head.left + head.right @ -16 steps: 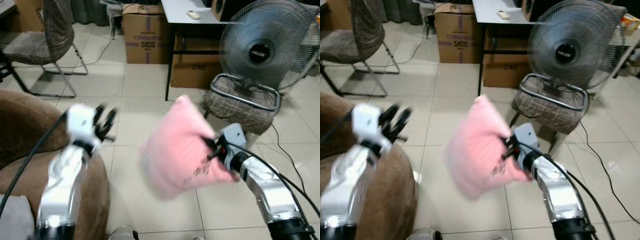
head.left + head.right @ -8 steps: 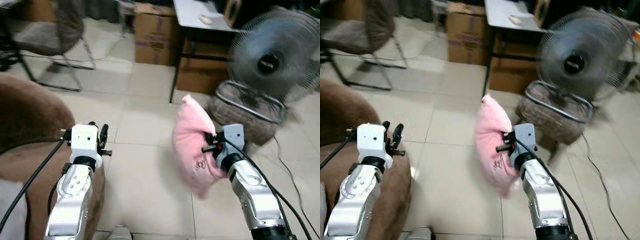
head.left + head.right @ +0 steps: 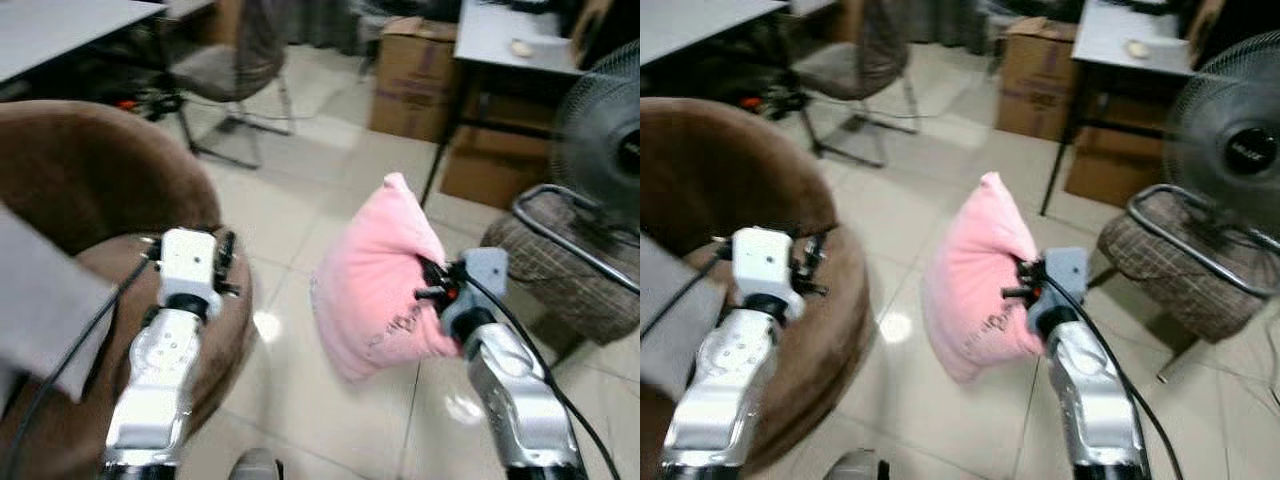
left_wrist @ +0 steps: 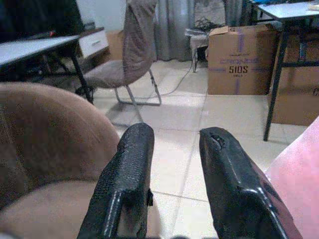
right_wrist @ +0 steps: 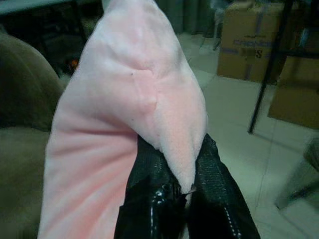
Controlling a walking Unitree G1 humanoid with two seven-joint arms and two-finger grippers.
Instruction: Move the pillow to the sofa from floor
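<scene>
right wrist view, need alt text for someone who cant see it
Two black fingers of the right gripper pinch a fold of a pink pillow, which hangs off the floor. A brown sofa lies beside it; cardboard boxes stand behind on the tiled floor.

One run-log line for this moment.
right claw: shut on soft pink pillow, aloft | left claw: open, over brown sofa

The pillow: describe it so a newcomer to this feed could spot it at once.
Start at the brown sofa on the robot's left; to its right, above the tiled floor, the right gripper pinches the pillow. It is the one soft pink thing, hanging in the air.
</scene>
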